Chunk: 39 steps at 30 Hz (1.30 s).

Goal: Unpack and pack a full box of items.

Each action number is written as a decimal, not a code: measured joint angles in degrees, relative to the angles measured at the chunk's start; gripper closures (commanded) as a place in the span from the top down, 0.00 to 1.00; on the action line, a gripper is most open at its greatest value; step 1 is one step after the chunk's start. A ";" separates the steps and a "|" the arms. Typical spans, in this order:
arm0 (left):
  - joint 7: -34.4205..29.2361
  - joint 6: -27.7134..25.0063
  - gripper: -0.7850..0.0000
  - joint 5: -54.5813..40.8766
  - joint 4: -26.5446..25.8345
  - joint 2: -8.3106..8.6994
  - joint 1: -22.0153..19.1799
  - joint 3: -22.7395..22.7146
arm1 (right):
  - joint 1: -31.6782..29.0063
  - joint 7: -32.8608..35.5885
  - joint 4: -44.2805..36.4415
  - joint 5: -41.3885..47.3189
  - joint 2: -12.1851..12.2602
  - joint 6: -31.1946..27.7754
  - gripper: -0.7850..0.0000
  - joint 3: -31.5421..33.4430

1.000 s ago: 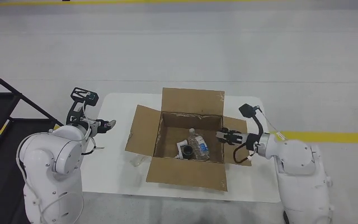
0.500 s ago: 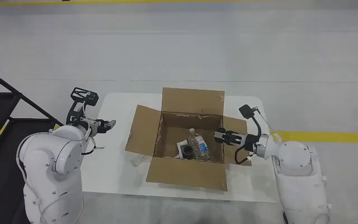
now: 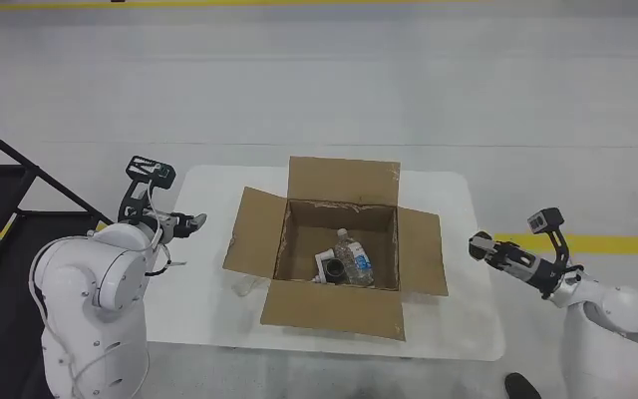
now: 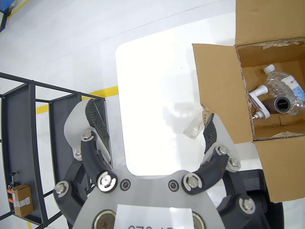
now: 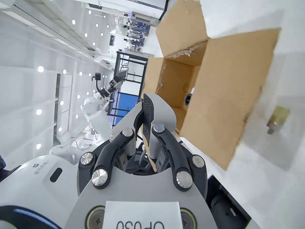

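Observation:
An open cardboard box (image 3: pixel 339 249) stands in the middle of the white table (image 3: pixel 199 299) with all its flaps folded out. Inside lie a clear water bottle (image 3: pixel 355 257) (image 4: pixel 282 79), a black cylinder (image 3: pixel 334 271) (image 4: pixel 278 104) and a white handled part (image 4: pixel 258 101). My left gripper (image 3: pixel 191 221) (image 4: pixel 152 120) hangs open and empty over the table's left edge, well clear of the box. My right gripper (image 3: pixel 478 245) (image 5: pixel 146 102) is shut with nothing in it. It sits beyond the table's right edge, facing the box (image 5: pixel 214 91).
A scrap of clear tape (image 4: pixel 194 129) lies on the table by the box's left flap. A dark metal rack (image 3: pixel 25 199) (image 4: pixel 26 125) stands left of the table. In the right wrist view a small brass-coloured thing (image 5: pixel 278 117), blurred, sits past the box's flap.
My right arm has pulled back from the box's right wall to beyond the table's right edge. The left arm and the box's contents have not moved.

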 measured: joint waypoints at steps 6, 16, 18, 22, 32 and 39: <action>0.00 0.00 1.00 0.00 0.00 0.00 0.00 0.00 | 2.82 1.03 13.01 -2.24 1.32 -2.09 0.36 -2.20; 0.00 0.00 1.00 0.00 0.00 0.00 0.00 0.00 | 5.86 -1.18 20.33 -4.87 3.03 -4.11 0.48 -5.22; 0.00 0.00 1.00 0.00 0.00 0.00 0.00 0.00 | 6.22 -1.11 21.08 -5.10 3.42 -4.18 0.55 -5.41; 0.00 0.00 1.00 0.00 0.00 0.00 0.00 0.00 | 7.56 -1.58 23.34 -7.47 3.92 -5.18 0.50 -7.57; 0.00 0.00 1.00 0.00 0.00 0.00 0.00 0.00 | 10.11 -4.38 27.55 -6.61 3.55 -8.00 0.41 -16.14; 0.00 0.00 1.00 0.00 0.00 0.00 0.00 0.00 | 10.20 -4.91 27.88 -4.78 3.83 -8.53 0.00 -19.78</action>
